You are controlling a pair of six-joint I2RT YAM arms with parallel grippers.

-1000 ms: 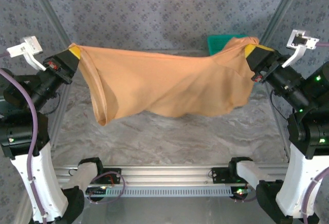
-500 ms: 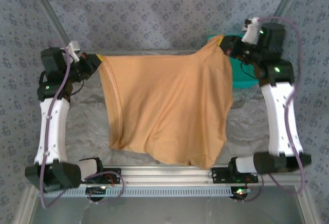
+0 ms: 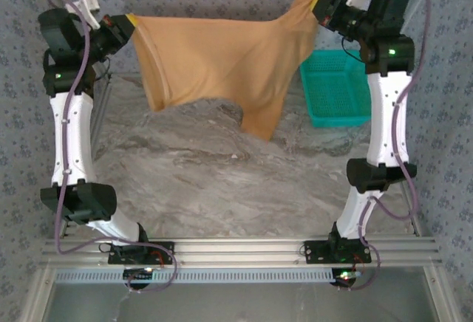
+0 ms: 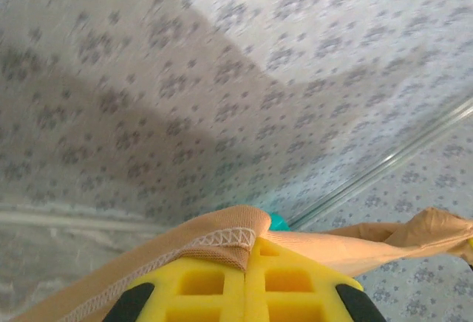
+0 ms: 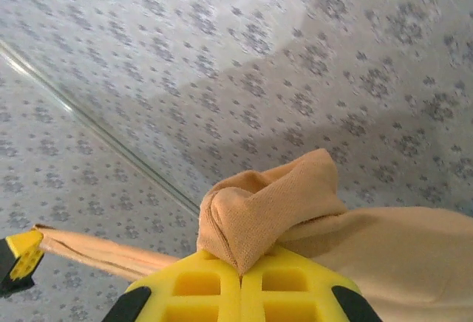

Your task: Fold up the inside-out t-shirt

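The tan inside-out t-shirt (image 3: 222,60) hangs stretched between both arms at the far end of the table, its lower edge drooping toward the marbled top. My left gripper (image 3: 130,22) is shut on its left end; a stitched hem (image 4: 222,239) shows pinched between the yellow pads (image 4: 284,281). My right gripper (image 3: 318,1) is shut on the right end, and a bunched fold of cloth (image 5: 270,207) pokes up from between its yellow pads (image 5: 196,285). The shirt (image 4: 369,244) runs off to the right in the left wrist view.
A teal basket (image 3: 336,89) stands at the far right of the table, just under the right arm (image 3: 384,108). Patterned walls close in the back and sides. A metal rail (image 3: 236,248) runs along the near edge. The left arm (image 3: 70,115) reaches far up the left side.
Both arms have stretched away from the near edge to the far end, carrying the shirt with them. The cloth that lay over the table's middle now hangs at the back, and the basket is uncovered.
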